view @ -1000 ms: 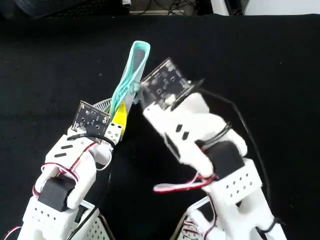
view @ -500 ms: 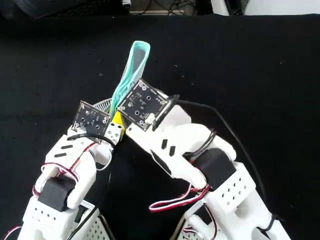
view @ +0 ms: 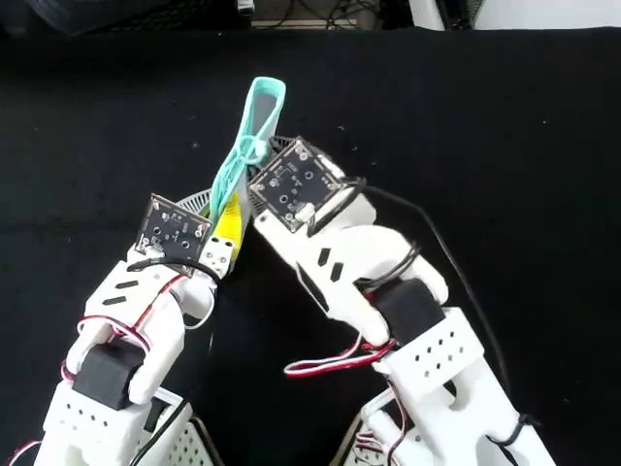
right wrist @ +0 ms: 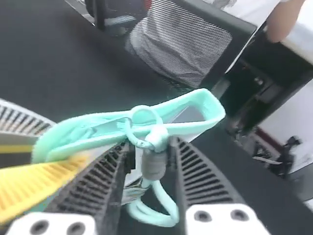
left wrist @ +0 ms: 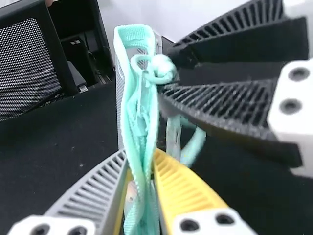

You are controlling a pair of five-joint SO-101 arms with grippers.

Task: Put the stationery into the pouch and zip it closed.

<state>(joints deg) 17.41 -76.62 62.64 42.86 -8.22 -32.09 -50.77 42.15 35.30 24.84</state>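
pinching the pouch (view: pixel 254 136) upright, left gripper (left wrist: pixel 142 171) — right gripper (right wrist: pixel 150 147) still partly open around its zipper pull (right wrist: pixel 155 166).

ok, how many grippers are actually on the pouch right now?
1. The left gripper pinches the teal pouch at its near end; the right gripper has its fingers open around the zip pull farther along.

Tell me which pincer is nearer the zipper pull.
Right. The right pincer is still partly open around the zipper pull; the left pincer grips the teal pouch farther along its edge, apart from the pull.
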